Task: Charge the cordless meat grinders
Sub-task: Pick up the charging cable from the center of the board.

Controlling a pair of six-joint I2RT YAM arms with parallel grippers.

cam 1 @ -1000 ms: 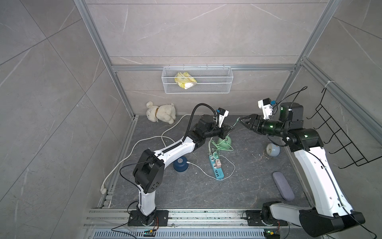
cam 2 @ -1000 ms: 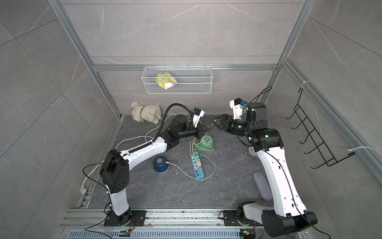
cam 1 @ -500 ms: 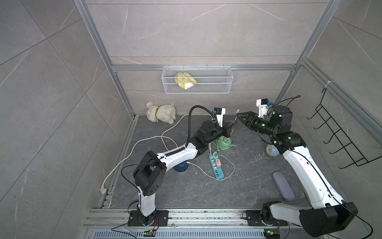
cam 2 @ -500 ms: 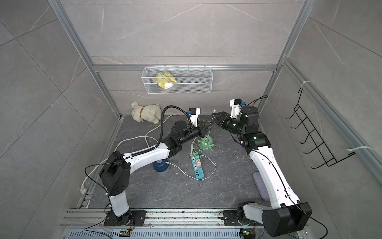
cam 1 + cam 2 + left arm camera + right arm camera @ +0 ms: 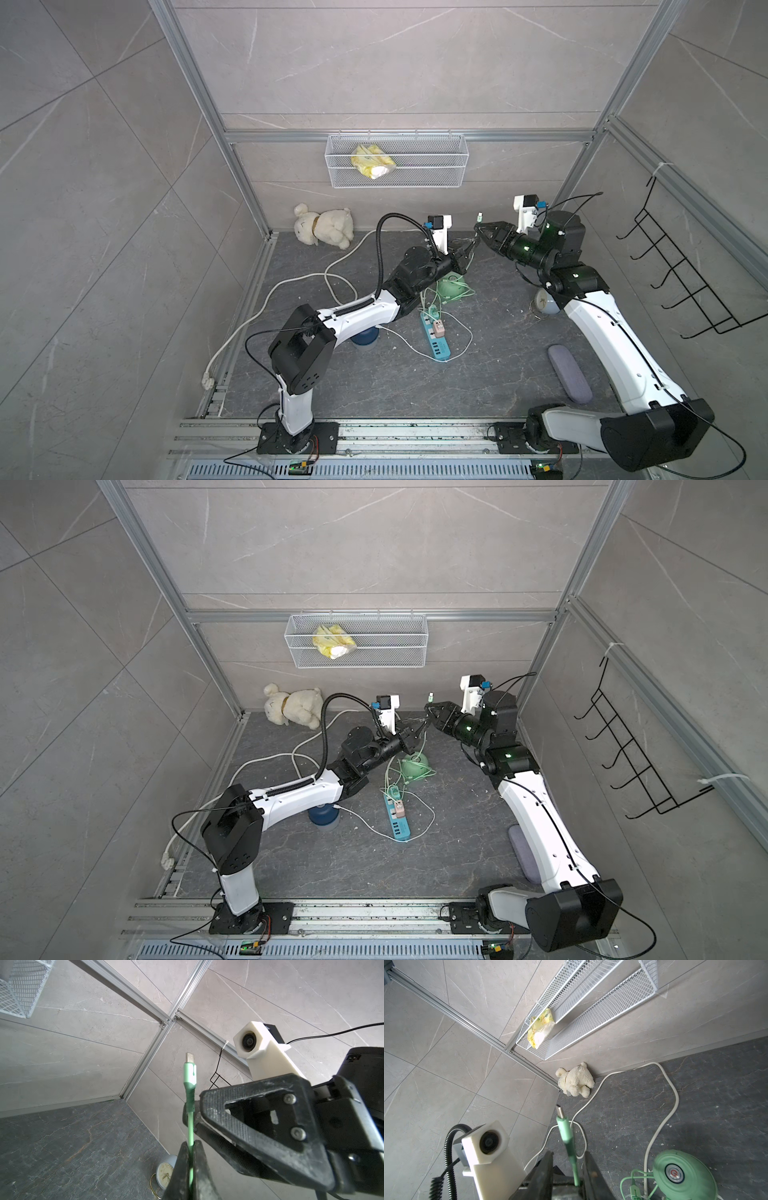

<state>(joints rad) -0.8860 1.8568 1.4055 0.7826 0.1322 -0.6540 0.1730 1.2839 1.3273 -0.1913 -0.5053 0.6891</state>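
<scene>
The mint green grinder (image 5: pixel 451 286) (image 5: pixel 415 766) (image 5: pixel 683 1176) sits at mid-floor with a green cable looped round it. The navy grinder (image 5: pixel 365 336) (image 5: pixel 324 814) stands partly hidden under my left arm. My left gripper (image 5: pixel 467 249) (image 5: pixel 417 729) (image 5: pixel 191 1145) is shut on the green cable and holds its plug end (image 5: pixel 189 1068) (image 5: pixel 479 216) pointing up. My right gripper (image 5: pixel 478 227) (image 5: pixel 428 707) (image 5: pixel 569 1153) straddles the same cable just below the plug (image 5: pixel 562 1124). Its fingers stand a little apart on either side and do not touch the cable.
A teal power strip (image 5: pixel 436 338) with a pink adapter lies near the mint grinder. A pale blue ball clock (image 5: pixel 546 305) (image 5: pixel 165 1174) sits by my right arm and a grey case (image 5: pixel 569 378) lies on the floor behind that arm. A plush toy (image 5: pixel 324 226), a wire basket (image 5: pixel 395 166) and a black wall rack (image 5: pixel 685 266) line the walls.
My left gripper has lifted the cable end up. My right gripper has come in around the cable below the plug while its jaws narrowed.
</scene>
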